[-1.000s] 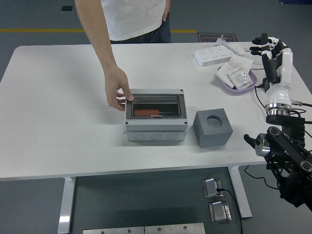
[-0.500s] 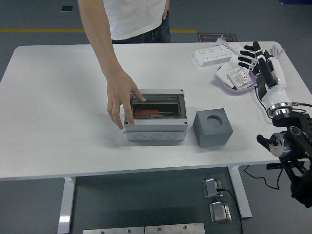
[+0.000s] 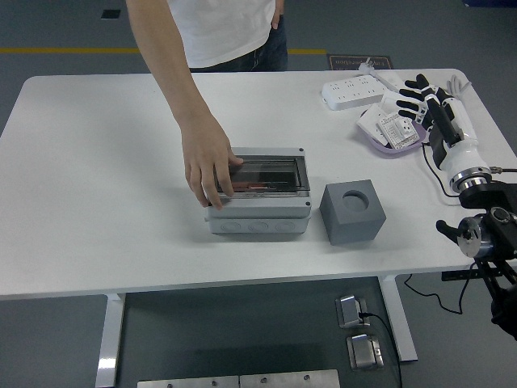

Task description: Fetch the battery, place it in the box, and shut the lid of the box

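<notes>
Box, grey, centre of frame on white counter; lid apparently lowered, translucent. Battery, orange, faintly visible inside through lid. Person's hand, from upper centre, resting flat on box's left end, touching lid.

Right hand, upper right of frame, fingers spread, holding nothing, above purple tray of small white parts. Grey cube just right of box. Power strip at upper right. Left hand absent from frame.

Risks, as judged: collision with person's hand if reaching for box now; snagging tray contents or nearby cable on withdrawal; lid left unlatched.
</notes>
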